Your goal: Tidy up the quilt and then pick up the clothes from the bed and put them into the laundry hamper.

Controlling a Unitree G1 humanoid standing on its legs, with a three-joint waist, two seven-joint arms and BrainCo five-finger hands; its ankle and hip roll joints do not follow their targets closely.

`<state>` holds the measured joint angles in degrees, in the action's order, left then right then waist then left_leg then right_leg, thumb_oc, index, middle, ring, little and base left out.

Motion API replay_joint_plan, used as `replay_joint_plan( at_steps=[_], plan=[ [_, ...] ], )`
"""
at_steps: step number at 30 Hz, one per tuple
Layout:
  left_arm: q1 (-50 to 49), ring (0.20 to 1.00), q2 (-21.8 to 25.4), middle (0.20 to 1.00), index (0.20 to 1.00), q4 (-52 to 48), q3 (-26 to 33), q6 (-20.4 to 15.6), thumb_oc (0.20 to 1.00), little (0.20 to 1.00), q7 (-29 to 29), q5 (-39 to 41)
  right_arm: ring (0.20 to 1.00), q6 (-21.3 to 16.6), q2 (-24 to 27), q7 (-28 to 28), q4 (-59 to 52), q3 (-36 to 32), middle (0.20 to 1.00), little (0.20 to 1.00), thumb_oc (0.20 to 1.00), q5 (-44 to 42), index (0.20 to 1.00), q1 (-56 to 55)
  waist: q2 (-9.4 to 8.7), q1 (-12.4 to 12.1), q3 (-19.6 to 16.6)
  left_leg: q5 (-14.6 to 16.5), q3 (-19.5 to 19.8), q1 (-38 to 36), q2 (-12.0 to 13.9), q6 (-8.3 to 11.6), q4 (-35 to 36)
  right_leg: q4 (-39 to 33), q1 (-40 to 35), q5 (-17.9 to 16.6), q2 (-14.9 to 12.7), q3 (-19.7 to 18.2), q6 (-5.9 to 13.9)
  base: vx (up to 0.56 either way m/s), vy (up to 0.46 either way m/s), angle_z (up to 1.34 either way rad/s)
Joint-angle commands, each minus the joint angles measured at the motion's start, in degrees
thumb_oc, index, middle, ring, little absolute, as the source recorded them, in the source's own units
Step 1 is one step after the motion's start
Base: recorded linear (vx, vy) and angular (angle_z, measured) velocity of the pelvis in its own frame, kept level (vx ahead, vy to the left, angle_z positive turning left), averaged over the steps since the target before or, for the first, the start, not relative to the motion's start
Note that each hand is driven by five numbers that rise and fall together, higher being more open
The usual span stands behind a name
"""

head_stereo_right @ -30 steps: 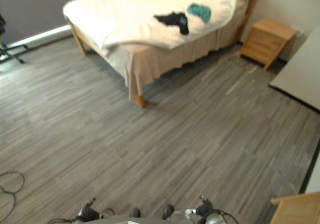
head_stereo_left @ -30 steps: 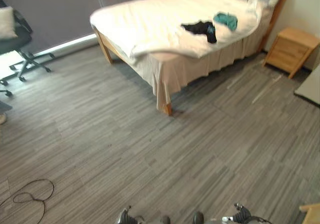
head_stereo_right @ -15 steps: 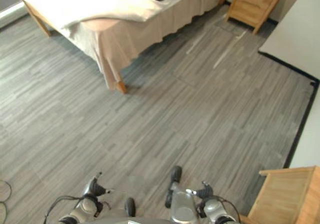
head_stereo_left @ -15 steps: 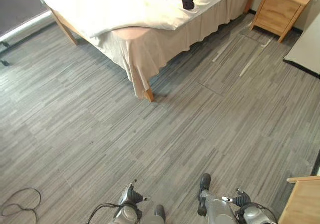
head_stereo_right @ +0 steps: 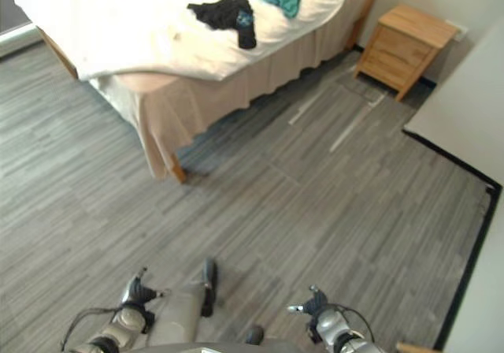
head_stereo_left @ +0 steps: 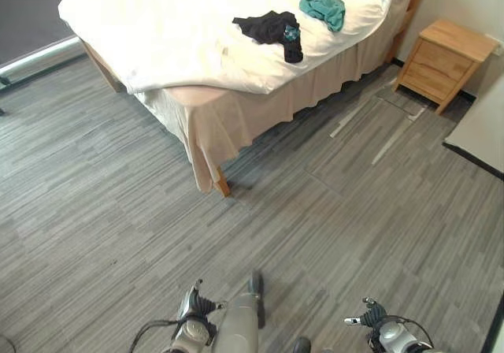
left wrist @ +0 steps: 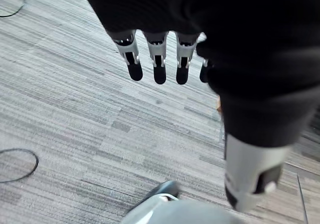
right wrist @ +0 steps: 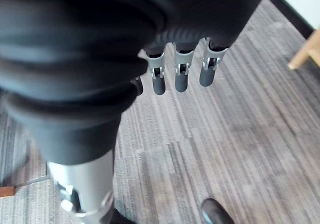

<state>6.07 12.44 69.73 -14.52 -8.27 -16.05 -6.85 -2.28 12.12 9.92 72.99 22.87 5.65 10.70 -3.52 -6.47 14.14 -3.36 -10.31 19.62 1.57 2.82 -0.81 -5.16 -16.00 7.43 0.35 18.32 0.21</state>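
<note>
- The quilt [head_stereo_left: 181, 30], pale cream, is lying spread over the bed [head_stereo_left: 236, 113], its near edge hanging unevenly over the corner and leaving a pinkish patch of the sheet showing beneath.
- The black clothes [head_stereo_left: 272, 30] are lying in a crumpled heap on the quilt, toward the side of the bed nearer the nightstand, with a small teal patch showing on them.
- The teal garment [head_stereo_left: 324, 8] is resting bunched just beyond the black clothes, nearer the head of the bed, and apart from them.
- A beige bed skirt [head_stereo_left: 276, 105] is hanging down the bed's side to the grey plank floor [head_stereo_left: 331, 203], with a wooden bed leg [head_stereo_left: 222, 186] showing at the near corner.
- A wooden nightstand [head_stereo_left: 442, 60] is standing beside the head of the bed.
- The left hand [left wrist: 157, 59] is hanging over the floor well short of the bed, fingers straight and relaxed, gripping nothing.
- The right hand [right wrist: 180, 71] is likewise hanging over bare floor with fingers extended and loose, empty.
</note>
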Motion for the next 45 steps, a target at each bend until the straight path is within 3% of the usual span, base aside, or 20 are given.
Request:
replay_joint_plan(
  at_steps=[1,2,3,5,6,7,9,10,13,14,16,18,24,27,31,34,38,40,41,45],
  plan=[
    [0.19,1.000,-1.29,1.000,1.000,2.00,-1.60,-0.10,1.000,1.000,-0.88,1.09,1.000,-0.69,0.53,1.74,-2.21,-0.65,1.000,1.000,1.000,0.15,1.000,-1.15,-0.41,-2.51,-0.68,0.10,-0.55,-3.92,2.35,0.69,-2.84,0.16,0.35,5.87,-1.01,-2.41,3.99,0.41,0.057,-0.07],
    [-0.22,1.000,-0.97,1.000,1.000,2.95,-1.11,0.31,1.000,1.000,-0.33,1.82,1.000,-0.75,-0.24,1.85,-2.39,-0.31,1.000,1.000,1.000,0.11,1.000,-0.82,-1.37,-3.96,-0.58,-0.06,1.17,-3.95,1.38,0.11,-4.15,2.45,-0.95,6.82,-0.56,-2.94,3.70,0.62,0.117,-0.38],
    [-1.25,1.000,0.12,1.000,1.000,4.99,-0.55,1.60,1.000,1.000,0.33,0.61,1.000,-0.90,-1.98,1.70,-2.97,-0.38,1.000,1.000,1.000,0.01,1.000,-1.24,-2.79,-4.70,-1.36,1.16,1.82,-6.09,0.23,-2.15,-4.66,10.40,0.63,6.54,-0.90,-2.69,5.35,0.79,0.172,-0.36],
    [-1.59,1.000,1.76,1.000,1.000,6.51,-0.60,2.90,1.000,1.000,1.10,-1.50,1.000,-0.96,-3.70,1.20,-5.66,0.01,1.000,1.000,1.000,0.03,1.000,-1.84,-3.88,-3.43,-0.80,4.04,1.03,-8.98,-0.30,-4.00,-6.12,26.84,6.38,-0.07,-3.78,-1.58,11.74,0.61,0.214,-0.07],
    [-1.50,1.000,2.53,1.000,1.000,6.21,-0.30,2.95,1.000,1.000,1.13,-1.63,1.000,-0.88,-3.97,0.82,-7.00,0.33,1.000,1.000,1.000,0.19,1.000,-1.81,-3.54,-2.42,-0.35,4.93,1.27,-10.35,-0.17,-4.68,-6.31,34.20,10.36,-4.46,-5.42,-1.65,13.47,0.48,0.225,0.02],
    [-1.24,1.000,3.30,1.000,1.000,5.74,-0.04,2.86,1.000,1.000,0.90,-1.06,1.000,-0.86,-4.16,0.74,-8.39,0.38,1.000,1.000,1.000,0.25,1.000,-1.20,-2.68,-1.60,0.31,5.73,1.69,-12.63,0.07,-5.39,-5.65,40.80,14.52,-7.19,-6.75,-1.71,13.73,0.29,0.139,-0.01],
    [-0.48,1.000,3.91,1.000,1.000,5.36,0.16,2.78,1.000,1.000,0.69,-0.63,1.000,-0.90,-4.02,0.77,-11.06,1.35,1.000,1.000,1.000,1.23,1.000,-0.40,-1.11,-0.02,1.05,6.68,2.89,-16.66,0.43,-5.57,-3.14,43.04,19.66,-6.43,-8.50,-0.55,12.81,0.42,0.142,0.51],
    [-0.47,1.000,3.90,1.000,1.000,5.36,0.17,2.78,1.000,1.000,0.69,-0.63,1.000,-0.89,-4.00,0.77,-11.07,1.35,1.000,1.000,1.000,1.23,1.000,-0.40,-1.03,0.04,0.98,6.60,2.95,-16.58,0.51,-5.54,-3.08,42.90,19.68,-6.54,-8.40,-0.47,12.78,0.68,0.100,0.71],
    [0.80,1.000,4.69,1.000,1.000,3.99,0.10,2.29,1.000,1.000,0.27,-0.42,1.000,-0.50,-3.93,0.60,-14.64,3.15,1.000,1.000,1.000,2.60,1.000,0.29,-0.22,1.95,1.92,8.48,5.48,-20.09,0.23,-4.48,-2.00,29.80,22.25,-2.88,-9.74,-0.69,10.45,0.49,-0.094,0.56],
    [2.61,1.000,4.99,1.000,1.000,3.22,-0.46,1.57,1.000,1.000,-0.26,-0.55,1.000,-0.25,-3.24,0.65,-16.69,3.87,1.000,1.000,1.000,3.02,1.000,0.48,-0.31,3.33,1.90,10.30,8.82,-21.61,-0.02,-3.05,-1.41,13.80,21.91,-3.16,-11.03,-8.14,10.10,0.55,-0.240,0.83],
    [4.32,1.000,4.97,1.000,1.000,2.72,-1.86,1.18,1.000,1.000,-0.16,-1.46,1.000,0.16,-2.12,0.05,-18.45,3.61,1.000,1.000,1.000,2.57,1.000,-0.83,-0.72,5.33,2.22,11.69,13.46,-22.20,0.42,-1.55,-2.01,8.47,22.94,-6.35,-12.66,-20.18,11.19,0.59,-0.327,1.42],
    [4.57,1.000,5.34,1.000,1.000,2.62,-2.19,0.99,1.000,1.000,-0.40,-1.61,1.000,0.85,-2.07,-0.63,-19.37,3.81,1.000,1.000,1.000,2.50,1.000,-2.13,-1.94,6.03,1.71,13.28,15.91,-23.10,1.70,-0.31,-2.96,10.11,24.47,-8.62,-12.45,-23.93,12.39,0.42,-0.410,2.29],
    [2.08,1.000,6.05,1.000,1.000,3.83,1.03,-0.26,1.000,1.000,0.27,3.54,1.000,-0.44,-0.89,-1.81,-21.42,2.50,1.000,1.000,1.000,0.76,1.000,-3.92,-2.01,7.19,-0.30,12.73,19.42,-22.99,7.00,2.95,-4.13,7.04,19.44,-5.19,-10.72,-15.38,11.10,0.33,-0.368,1.31],
    [2.87,1.000,7.90,1.000,1.000,-2.26,6.41,-2.98,1.000,1.000,-2.14,11.43,1.000,-0.83,2.00,-1.14,-22.29,0.83,1.000,1.000,1.000,0.14,1.000,-4.94,-0.89,8.66,0.92,8.62,7.07,-18.89,8.43,2.68,-4.30,3.21,15.73,-4.93,-11.48,-9.19,10.34,0.05,-0.117,1.32],
    [1.98,1.000,11.00,1.000,1.000,-16.60,9.58,-5.53,1.000,1.000,-4.86,13.95,1.000,-0.83,3.51,-0.85,-24.18,-0.75,1.000,1.000,1.000,1.30,1.000,-7.60,0.31,8.97,0.70,7.85,1.39,-17.46,7.42,2.11,-3.26,1.77,15.47,-4.54,-10.88,-7.84,9.51,-0.03,-0.035,0.91],
    [-0.36,1.000,18.77,1.000,1.000,-43.77,13.81,-8.90,1.000,1.000,-6.58,9.86,1.000,-2.29,5.27,-0.52,-20.48,-3.85,1.000,1.000,1.000,1.27,1.000,-11.53,1.41,9.20,0.84,6.11,0.24,-17.95,8.16,2.86,0.04,1.35,15.68,-4.64,-10.28,-6.69,9.55,0.00,-0.010,-0.30],
    [4.42,1.000,25.87,1.000,1.000,-53.37,12.35,-10.48,1.000,1.000,-6.57,2.09,1.000,-2.06,4.94,-1.78,-14.48,-3.46,1.000,1.000,1.000,0.75,1.000,-10.08,1.95,9.34,0.93,5.67,0.06,-18.13,8.17,3.04,1.31,2.53,16.73,-4.54,-10.49,-6.79,9.88,0.02,0.025,0.01],
    [4.52,1.000,25.90,1.000,1.000,-53.35,12.32,-10.47,1.000,1.000,-6.58,2.09,1.000,-2.08,4.89,-1.78,-14.43,-3.51,1.000,1.000,1.000,0.75,1.000,-9.99,1.91,9.26,0.76,5.46,0.02,-17.83,8.14,3.02,1.36,2.51,17.08,-4.70,-10.50,-6.87,9.84,0.01,0.039,-0.06],
    [11.63,1.000,29.93,1.000,1.000,-56.94,8.00,-10.03,1.000,1.000,-6.45,-3.57,1.000,-1.47,4.51,-1.81,-12.42,-2.72,1.000,1.000,1.000,0.49,1.000,-7.75,2.19,10.16,1.07,5.73,-0.67,-17.78,7.99,3.05,1.75,3.26,19.28,-5.15,-10.88,-8.00,10.33,-0.02,0.063,-0.16],
    [19.70,1.000,31.30,1.000,1.000,-56.21,2.55,-8.58,1.000,1.000,-6.68,-9.29,1.000,-1.02,3.73,-1.70,-11.63,-1.88,1.000,1.000,1.000,1.04,1.000,-6.38,2.36,11.24,0.76,5.65,-2.11,-17.04,7.67,3.00,2.45,3.44,22.19,-6.32,-11.21,-9.50,10.93,-0.02,0.062,-0.33]
  ],
)
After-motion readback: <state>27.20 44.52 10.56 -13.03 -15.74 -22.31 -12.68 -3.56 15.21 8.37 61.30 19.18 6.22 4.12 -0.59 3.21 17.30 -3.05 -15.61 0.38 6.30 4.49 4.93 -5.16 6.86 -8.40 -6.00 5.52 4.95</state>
